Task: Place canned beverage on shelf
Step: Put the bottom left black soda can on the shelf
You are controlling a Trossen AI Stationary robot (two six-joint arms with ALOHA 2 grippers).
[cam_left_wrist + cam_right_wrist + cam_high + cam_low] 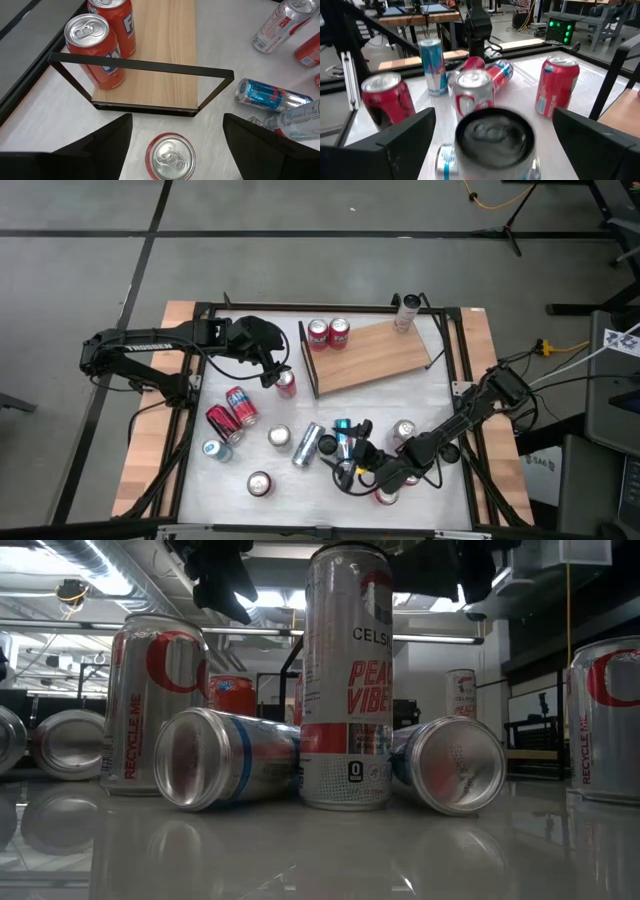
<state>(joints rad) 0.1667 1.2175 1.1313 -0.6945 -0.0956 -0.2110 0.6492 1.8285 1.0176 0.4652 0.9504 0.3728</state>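
Red soda can (170,157) stands just before the shelf (162,50) rail, below the parted left gripper (175,137) fingers; right gripper (492,132) gapes around a silver can (495,142), well away.

Left tool (275,376) above red can (286,384), beside shelf (370,358)

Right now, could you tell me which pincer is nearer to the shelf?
Left. The left pincer is beside the shelf, at its railed short edge, open above a red can. The right pincer is farther off, among the cans at the table's near side.
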